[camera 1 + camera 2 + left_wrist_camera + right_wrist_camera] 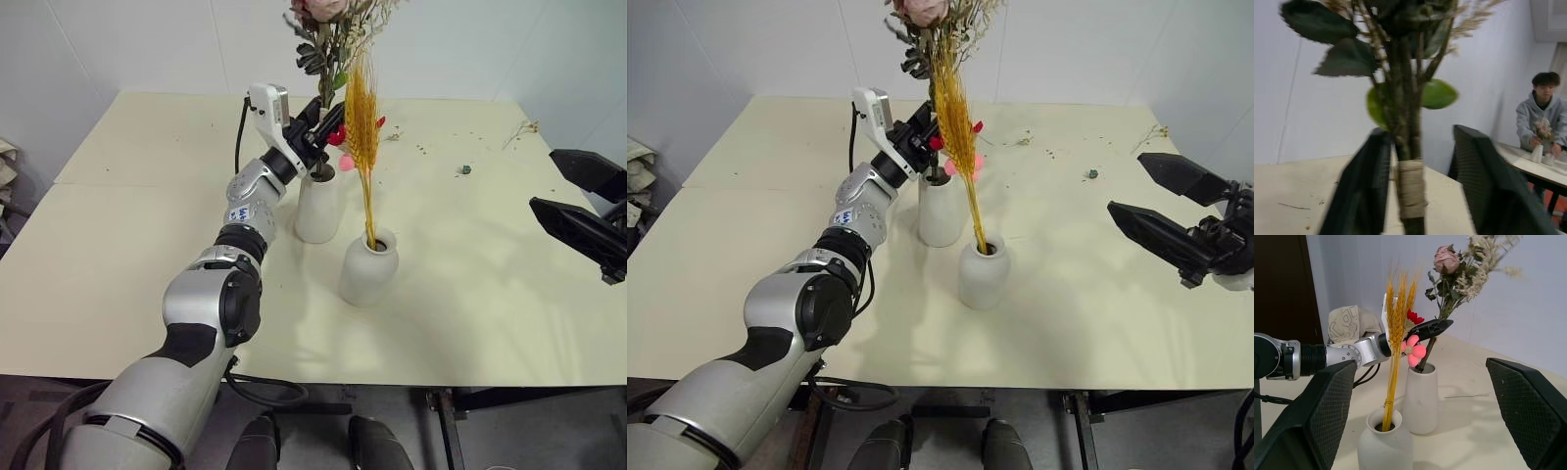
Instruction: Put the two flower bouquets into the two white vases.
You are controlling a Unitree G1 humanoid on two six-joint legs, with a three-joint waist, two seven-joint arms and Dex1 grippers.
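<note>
On a pale cream table (147,245), toward the middle and nearer its near edge than its far one, two matte white vases stand just beside each other. The taller tapered vase (318,206) is the farther of the two and carries the rose bouquet (1452,271), whose pale pink bloom, grey-green leaves and feathery dried sprigs rise well above the rim while the dark stem drops into the wide mouth. The shorter rounded vase (368,266), closer to the near edge and a little to the right, holds the slim golden wheat bundle (362,127), its stalks leaning slightly out of the narrow neck, with small red and pink blossoms (1413,350) showing at the level of the rose stem. The left gripper (328,125) reaches in above the tall vase, and the left wrist view shows its two black fingers (1359,191) standing on either side of the bouquet's tied brown stem (1410,188), the jaws parted and a gap visible on at least one side of the wrapped stem. The right gripper (1156,201) hangs over the table's right side, well apart from both vases, its jaws spread wide and carrying nothing. Small bits of dried plant debris (519,129) lie scattered near the far right corner.
</note>
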